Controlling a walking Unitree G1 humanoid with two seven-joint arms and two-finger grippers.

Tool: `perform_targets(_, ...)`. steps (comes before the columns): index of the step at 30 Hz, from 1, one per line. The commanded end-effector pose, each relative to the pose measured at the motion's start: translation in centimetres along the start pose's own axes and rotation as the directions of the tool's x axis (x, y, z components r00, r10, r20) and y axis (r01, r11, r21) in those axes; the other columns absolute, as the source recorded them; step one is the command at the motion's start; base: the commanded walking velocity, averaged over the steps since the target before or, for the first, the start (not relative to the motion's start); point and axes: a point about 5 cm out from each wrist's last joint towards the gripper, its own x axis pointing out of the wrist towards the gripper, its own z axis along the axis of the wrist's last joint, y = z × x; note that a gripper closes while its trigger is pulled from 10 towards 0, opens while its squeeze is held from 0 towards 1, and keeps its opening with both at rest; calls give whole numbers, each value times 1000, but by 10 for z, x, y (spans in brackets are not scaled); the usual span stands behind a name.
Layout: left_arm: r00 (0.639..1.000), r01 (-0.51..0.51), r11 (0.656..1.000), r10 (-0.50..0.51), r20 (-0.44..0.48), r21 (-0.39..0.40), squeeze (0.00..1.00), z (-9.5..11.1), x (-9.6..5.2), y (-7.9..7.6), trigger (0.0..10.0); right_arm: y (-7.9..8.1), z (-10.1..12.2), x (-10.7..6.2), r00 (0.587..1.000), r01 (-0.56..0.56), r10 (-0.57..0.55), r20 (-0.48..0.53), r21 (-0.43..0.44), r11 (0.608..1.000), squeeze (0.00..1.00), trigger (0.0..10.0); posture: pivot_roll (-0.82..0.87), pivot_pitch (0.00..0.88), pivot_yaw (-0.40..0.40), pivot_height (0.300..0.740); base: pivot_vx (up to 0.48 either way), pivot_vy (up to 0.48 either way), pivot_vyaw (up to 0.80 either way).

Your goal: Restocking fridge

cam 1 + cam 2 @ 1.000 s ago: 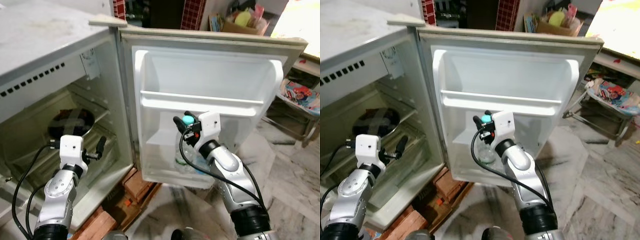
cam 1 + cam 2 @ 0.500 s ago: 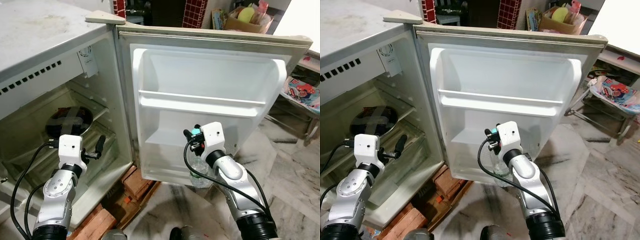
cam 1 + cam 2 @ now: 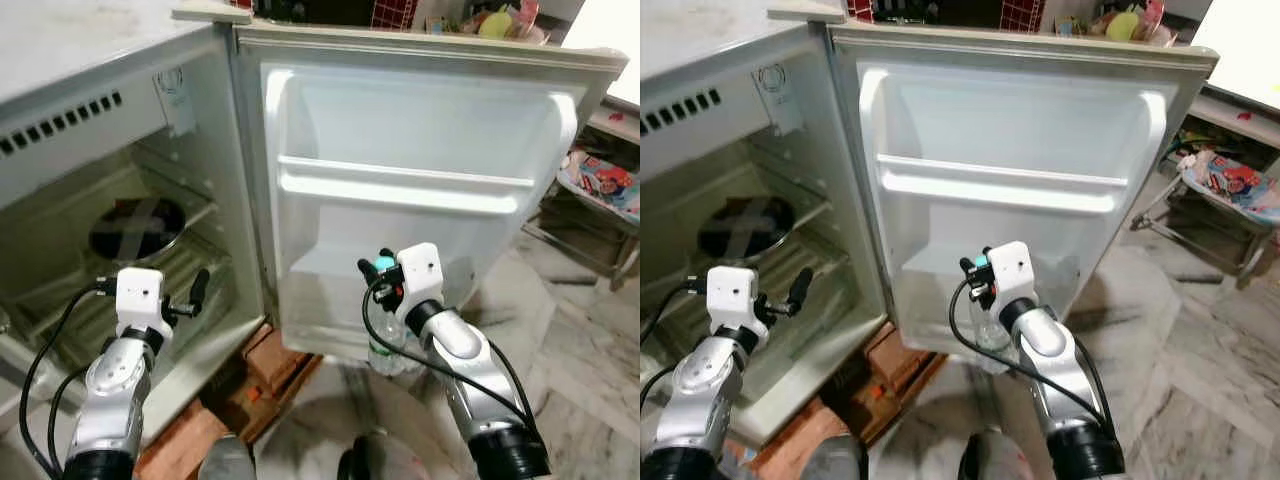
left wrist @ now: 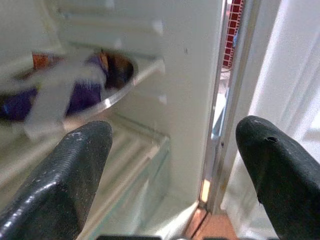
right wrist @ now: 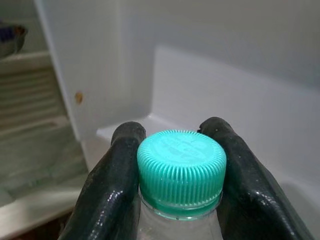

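The left end effector (image 3: 197,293) hangs idle in front of the open fridge (image 3: 90,130), its two black fingers (image 4: 75,165) spread wide with nothing between them. Beyond it, up on a wire shelf, sits a dark round dish (image 3: 135,228), blurred in the left wrist view, so what it holds is hard to tell.

To the right, the right end effector (image 3: 378,272) is clamped on the neck of a clear bottle (image 3: 388,345), one finger on each side just under the teal cap (image 5: 181,167). The bottle hangs below the end effector, in front of the lower part of the open door (image 3: 420,190), with the door's bottom bin (image 3: 330,268) just behind and to its left. Its base appears to sit at or below the bin's floor, outside the door.

Judging by this, the restocking is only partly done: the bottle is in hand but not yet stowed, and only the door's upper shelf looks bare. Lifting it into a bin and letting go remain.

The bottle stands upright, its long axis vertical, cap pointing up towards the end effector.
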Motion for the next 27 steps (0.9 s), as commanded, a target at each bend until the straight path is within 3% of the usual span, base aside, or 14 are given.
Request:
perform_targets(1,1000,-2,1000,2,-9,9,0,0,-1,1,10000,1,9,1,999,-10,10,39,-6,1000,0,10000,117,5,-41,645,0,0,0)
perform_targets(4,1000,-4,1000,4,-8,10,0,1,0,2,10000,2,14,3,997,-5,6,75,-20,1000,0,10000,119,7,-40,645,0,0,0)
perform_targets(8,1000,4,1000,-4,-2,28,0,3,1,2,10000,6,25,12,987,18,2,161,-122,992,0,10000,122,19,-39,645,0,0,0)
perform_targets(15,1000,6,999,-7,11,41,0,8,0,4,10000,13,35,29,976,28,5,218,-149,988,0,10000,148,59,-45,645,0,0,0)
perform_targets(19,1000,3,999,-4,16,42,0,10,-4,3,10000,16,38,38,969,11,24,247,-139,990,0,10000,171,94,-47,645,0,0,0)
perform_targets(27,1000,-2,998,2,-4,56,0,8,-24,7,10000,18,43,59,955,71,-9,295,-202,977,0,10000,213,182,-49,645,0,0,0)
